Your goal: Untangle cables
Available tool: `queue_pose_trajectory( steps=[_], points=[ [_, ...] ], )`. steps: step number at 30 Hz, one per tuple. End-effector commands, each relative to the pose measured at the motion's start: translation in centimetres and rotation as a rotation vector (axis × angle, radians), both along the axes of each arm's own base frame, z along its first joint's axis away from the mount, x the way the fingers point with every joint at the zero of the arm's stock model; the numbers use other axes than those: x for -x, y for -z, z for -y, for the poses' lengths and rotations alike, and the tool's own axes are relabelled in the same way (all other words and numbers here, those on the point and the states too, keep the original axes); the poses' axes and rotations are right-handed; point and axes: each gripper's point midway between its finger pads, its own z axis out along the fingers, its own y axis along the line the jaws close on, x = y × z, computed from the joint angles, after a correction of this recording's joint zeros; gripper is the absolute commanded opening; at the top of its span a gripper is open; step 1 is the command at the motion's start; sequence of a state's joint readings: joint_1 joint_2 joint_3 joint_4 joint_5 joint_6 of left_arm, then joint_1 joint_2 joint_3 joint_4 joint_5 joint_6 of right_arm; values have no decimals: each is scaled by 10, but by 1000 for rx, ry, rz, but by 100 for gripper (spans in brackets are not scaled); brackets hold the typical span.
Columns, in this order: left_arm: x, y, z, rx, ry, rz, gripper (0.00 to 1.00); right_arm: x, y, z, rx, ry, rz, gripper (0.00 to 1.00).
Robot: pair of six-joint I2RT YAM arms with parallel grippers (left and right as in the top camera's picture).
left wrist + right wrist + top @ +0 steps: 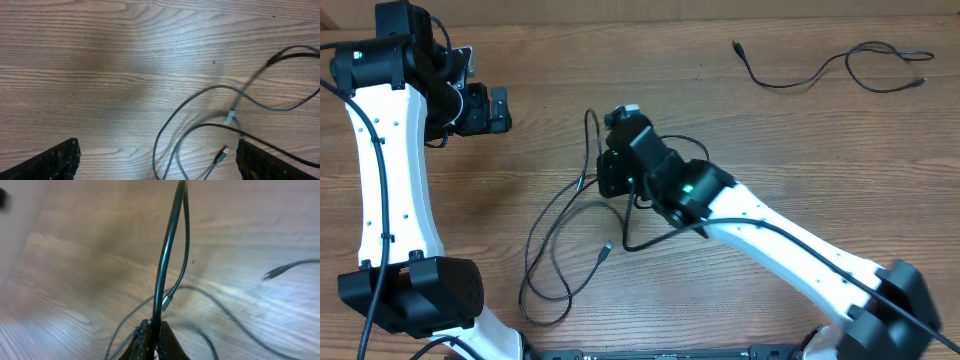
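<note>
One cable [820,70] lies by itself toward the far right corner of the table [800,150], well apart from the rest, and I judge that one finished. At least two more make up the tangle [555,245] in the middle of the table toward the near edge, their loops crossing one another. I cannot fix the exact count, though I make out one plug [606,250] lying free among the loops. Two arms are in service. The right gripper [152,332] has its jaws closed on a strand [169,250] of the tangle, which rises slack from between them in the right wrist view. The left gripper [500,110] hangs near the left edge, off the cables, jaws spread wide and holding nothing. Step in hand, in my judgement: drawing one cable out of the knot. The next move calls for pulling that strand away from the tangle toward the far edge, slowly enough that the crossings slip rather than cinch. The left jaws could pin the remaining loops.
</note>
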State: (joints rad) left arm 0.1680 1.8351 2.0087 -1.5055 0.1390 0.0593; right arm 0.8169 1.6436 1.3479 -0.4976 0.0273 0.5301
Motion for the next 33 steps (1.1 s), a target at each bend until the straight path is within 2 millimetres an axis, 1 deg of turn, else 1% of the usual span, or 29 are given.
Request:
queue_pose_trajectory(
  steps=[1,6,9,12,14,17,20,25,30,31,32,33],
  points=[
    [0,2,4,7,22,-5,100,-12,-47,27,-35,77,113,4],
    [0,2,4,8,22,-4,100,-16,-96,58,-114,136,194,4],
    [0,2,4,7,22,-5,99,-19,-125,80,-155,182,250,4],
    [0,2,4,8,22,-4,100,-25,-144,106,-134,256,325,4],
    [0,2,4,8,22,-5,99,-30,-149,121,-108,289,353,4],
    [0,2,4,7,22,-5,99,-35,-145,135,-68,311,354,4],
    [0,2,4,8,22,-5,99,-41,-134,149,-29,351,330,4],
    [0,2,4,8,22,-5,100,-59,-113,183,86,479,308,4],
    [0,2,4,7,22,-5,100,-68,-85,195,156,506,239,4],
    [0,2,4,8,22,-4,99,-68,-79,196,169,504,224,6],
    [0,2,4,8,22,-4,99,-68,-72,196,185,501,207,13],
    [0,2,4,8,22,-5,100,-67,-66,196,200,498,191,24]
  ],
)
